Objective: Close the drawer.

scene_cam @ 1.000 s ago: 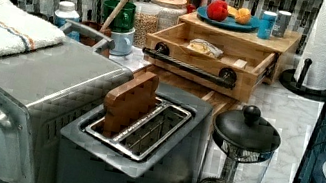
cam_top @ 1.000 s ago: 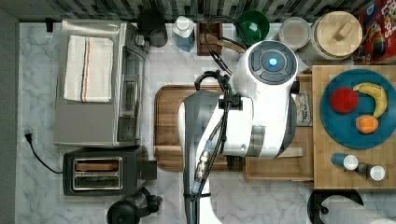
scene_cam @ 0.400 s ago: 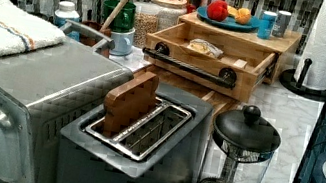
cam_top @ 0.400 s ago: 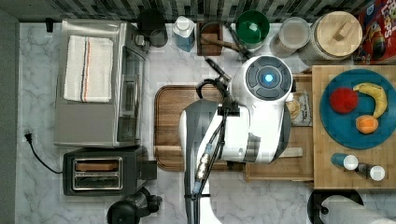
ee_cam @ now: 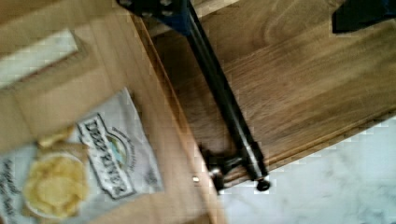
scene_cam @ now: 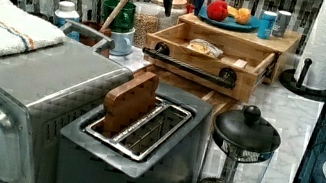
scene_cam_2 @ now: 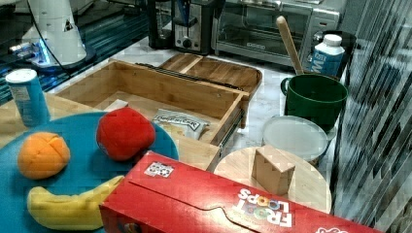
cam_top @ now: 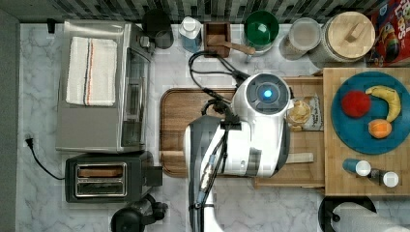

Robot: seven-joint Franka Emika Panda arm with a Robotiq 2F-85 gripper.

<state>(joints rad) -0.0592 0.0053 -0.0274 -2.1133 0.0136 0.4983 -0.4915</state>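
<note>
The drawer (scene_cam: 210,54) stands pulled well out of its light wood cabinet, which carries a blue plate (cam_top: 362,140) of fruit on top. It is a shallow, pale bamboo box with thin raised walls and a flat bottom, and across its front runs a dark bar handle (ee_cam: 224,100) on two round posts. A chip bag (ee_cam: 88,163) lies flat inside on the bottom, and a small pale slip (scene_cam_2: 115,104) lies nearer one wall.

In the wrist view the jaws (ee_cam: 261,11) sit right above the handle: one blue-tipped finger (ee_cam: 173,11) hangs over one end of the bar and the other dark finger shows on the outer side, over the cutting board (cam_top: 193,111), so the jaws look spread, with nothing pinched between them. The bar's long axis runs crosswise to the way the drawer slides. The drawer front lies just beside the jaws, on the cabinet side of the handle, and the box stretches away beyond it towards the cabinet. In the top view the arm's wrist covers that front edge, above the counter (cam_top: 270,208).

As I judge it, the closing push has to go square against the handle or front panel, straight towards the cabinet.
</note>
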